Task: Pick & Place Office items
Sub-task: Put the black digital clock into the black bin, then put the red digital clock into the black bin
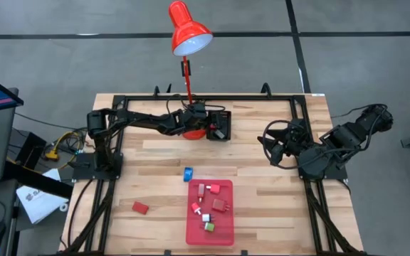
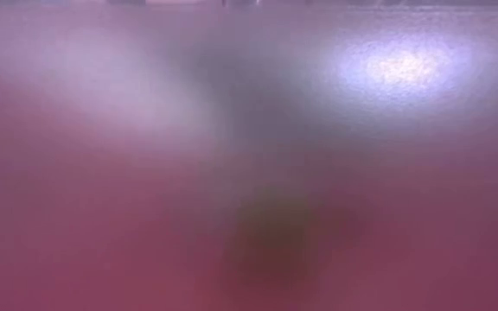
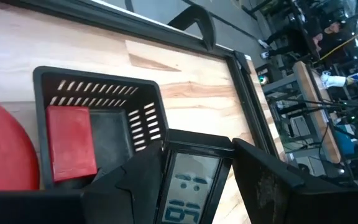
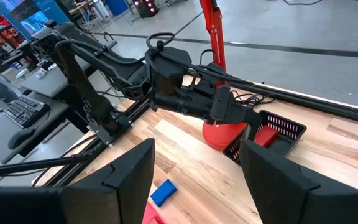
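— Several pieces are not sorted yet, yes? Tell me from the left.

— Farthest left, one red block (image 1: 140, 208) lies alone on the table (image 1: 276, 213), well apart from the tray. I think it waits for you to pick it.

— And your left gripper (image 3: 194, 186)?

— You have it over the basket (image 3: 145, 106), just beside the lamp (image 1: 189, 35) foot. The fingers (image 3: 129, 186) pinch a display piece (image 3: 194, 183) between them, one on each side and no gap that I can see. I judge you hold it there to drop it into the basket, where another block (image 3: 71, 143) lies already.

— What is in the middle?

— A blue piece (image 1: 188, 173) lies on the wood, near the far edge of the tray (image 1: 223, 238). On the tray lie the small pieces (image 1: 219, 206), red, white and green ones, probably as the stock to take from.

— And the right side?

— Your right gripper (image 4: 194, 186) waits at the right of the table, turned toward the lamp. Its fingers are part open and they hold nothing and touch nothing.
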Motion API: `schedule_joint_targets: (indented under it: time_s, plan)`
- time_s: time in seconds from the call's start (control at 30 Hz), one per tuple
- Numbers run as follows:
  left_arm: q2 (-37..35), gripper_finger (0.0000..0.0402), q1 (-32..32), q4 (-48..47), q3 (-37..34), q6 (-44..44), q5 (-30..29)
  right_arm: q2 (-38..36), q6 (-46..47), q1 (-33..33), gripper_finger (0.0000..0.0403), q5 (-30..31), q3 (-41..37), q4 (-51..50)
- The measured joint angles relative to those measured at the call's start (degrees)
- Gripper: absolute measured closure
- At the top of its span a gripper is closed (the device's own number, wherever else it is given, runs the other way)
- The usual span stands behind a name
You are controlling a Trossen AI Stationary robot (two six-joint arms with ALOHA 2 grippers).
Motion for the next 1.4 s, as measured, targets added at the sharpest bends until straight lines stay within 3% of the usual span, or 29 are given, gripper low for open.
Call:
schedule_joint_targets:
  time_s: [0.23, 0.6, 0.83, 1.0, 1.1, 1.2, 1.4]
  plan:
    - [0.0, 0.0212, 0.0, 1.46, 0.0, 0.11, 0.18, 0.0, 0.0, 0.0, 0.0174, 0.0, 0.0, 0.0]
    - [0.0, 0.0123, 0.72, 1.39, 0.0, -0.09, 0.46, 0.0, 0.0, 0.0, 0.0174, 0.0, 0.0, 0.0]
    - [-1.79, 0.0117, 0.32, 2.45, -0.07, -0.07, 1.29, -0.02, 0.13, 0.0, 0.0174, 0.02, 0.0, -0.02]
    - [-7.74, 0.0117, -0.03, -1.26, -0.21, 4.79, 5.36, 0.02, 0.42, 0.0, 0.0174, 0.02, 0.0, -0.28]
    - [-12.43, 0.0117, -0.64, -7.66, -0.15, 9.74, 11.14, 0.04, 0.43, 0.0, 0.0174, 0.3, 0.0, -0.31]
    - [-17.3, 0.0117, -2.92, -22.13, -0.11, 13.36, 15.65, 0.04, 0.43, 0.0, 0.0174, 0.86, 0.0, -0.42]
    - [-23.38, 0.0117, -11.23, -54.85, -0.2, 15.17, 13.58, 0.07, 0.42, 0.0, 0.0174, 1.12, 0.0, -0.7]
